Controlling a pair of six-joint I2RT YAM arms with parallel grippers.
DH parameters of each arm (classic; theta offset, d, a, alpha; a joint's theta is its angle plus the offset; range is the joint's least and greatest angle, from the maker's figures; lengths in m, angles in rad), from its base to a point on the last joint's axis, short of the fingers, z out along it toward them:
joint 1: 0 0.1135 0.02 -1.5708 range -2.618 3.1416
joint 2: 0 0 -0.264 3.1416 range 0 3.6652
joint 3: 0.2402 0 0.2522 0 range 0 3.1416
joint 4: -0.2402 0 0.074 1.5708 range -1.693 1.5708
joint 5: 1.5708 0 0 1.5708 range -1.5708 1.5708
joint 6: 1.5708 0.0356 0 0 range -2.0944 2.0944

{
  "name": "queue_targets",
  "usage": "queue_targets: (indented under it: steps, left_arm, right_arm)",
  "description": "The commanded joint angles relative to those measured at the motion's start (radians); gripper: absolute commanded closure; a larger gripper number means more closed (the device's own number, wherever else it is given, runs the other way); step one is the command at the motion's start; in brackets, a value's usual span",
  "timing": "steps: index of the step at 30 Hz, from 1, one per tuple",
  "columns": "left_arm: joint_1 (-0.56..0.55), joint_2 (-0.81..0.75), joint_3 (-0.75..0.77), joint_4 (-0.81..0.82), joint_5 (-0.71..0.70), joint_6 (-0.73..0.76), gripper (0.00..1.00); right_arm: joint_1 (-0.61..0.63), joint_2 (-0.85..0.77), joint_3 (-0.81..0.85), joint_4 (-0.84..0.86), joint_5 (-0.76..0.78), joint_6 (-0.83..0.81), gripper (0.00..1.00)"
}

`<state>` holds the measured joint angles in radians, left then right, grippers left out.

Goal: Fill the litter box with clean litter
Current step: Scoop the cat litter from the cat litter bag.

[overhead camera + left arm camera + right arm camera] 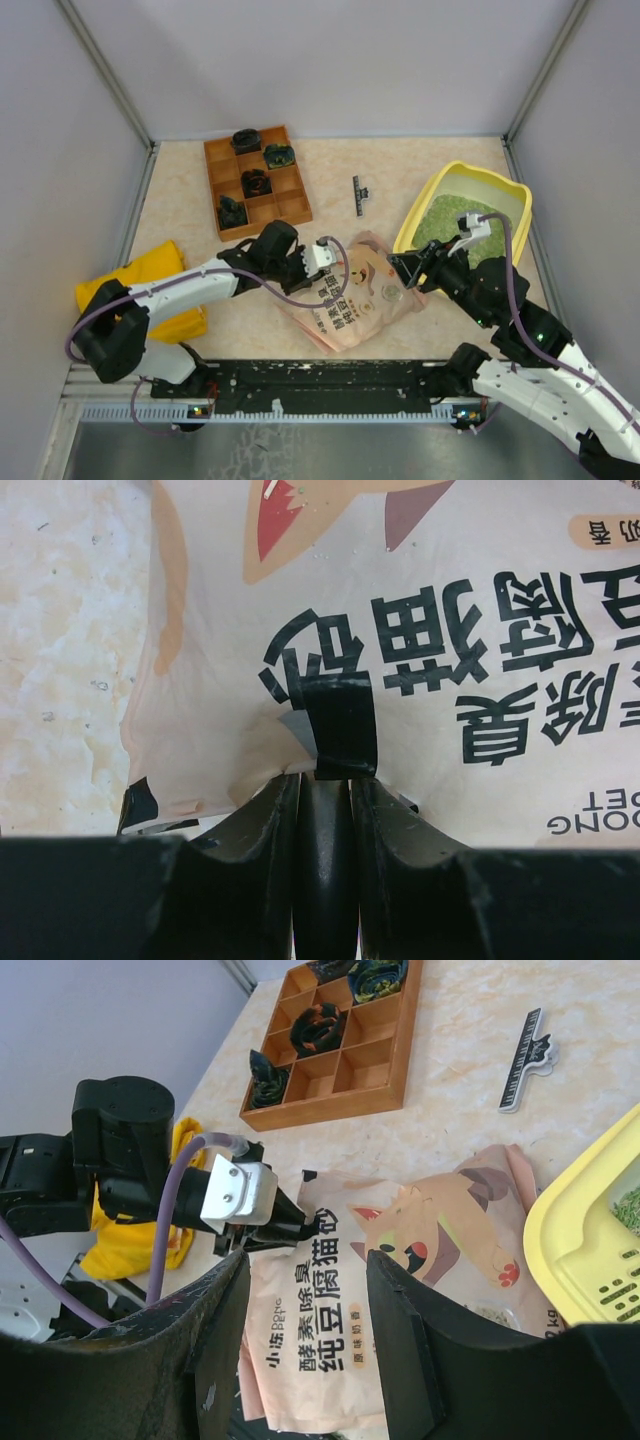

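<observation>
The yellow litter box (428,200) stands at the right of the table with green clean litter (450,215) inside. It also shows at the right edge of the right wrist view (585,1250). A pink printed pouch (355,295) lies flat in the middle, its right end touching the box's near corner. My left gripper (333,262) is shut on the pouch's left edge, at a strip of black tape (340,725). My right gripper (408,268) is open and empty, hovering over the pouch's right end (330,1340), beside the box.
A brown wooden compartment tray (297,188) with dark items stands at the back left. A black clip (359,194) lies at the back middle. A yellow cloth bag (150,285) lies at the left, under my left arm. Walls enclose the table.
</observation>
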<state>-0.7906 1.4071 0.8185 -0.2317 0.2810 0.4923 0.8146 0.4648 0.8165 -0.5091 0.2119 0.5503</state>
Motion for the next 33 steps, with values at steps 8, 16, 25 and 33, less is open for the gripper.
queue_targets:
  steps: [8, 16, 25, 33]
  left_arm:
    - [0.008, -0.09, -0.061, 0.112, 0.037, -0.017, 1.0]
    - [0.038, -0.151, -0.088, 0.101, 0.036, -0.012, 1.0]
    - [0.083, -0.233, -0.111, 0.045, 0.04, 0.017, 1.0]
    - [0.135, -0.314, -0.125, -0.029, 0.037, 0.053, 1.0]
  right_arm:
    - [-0.006, -0.002, 0.003, 0.036, 0.011, -0.012, 0.5]
    - [-0.006, -0.01, 0.0, 0.033, 0.011, -0.009, 0.5]
    - [-0.005, -0.014, 0.0, 0.032, 0.003, -0.003, 0.5]
    - [-0.005, -0.018, 0.011, 0.023, 0.018, 0.0, 0.49]
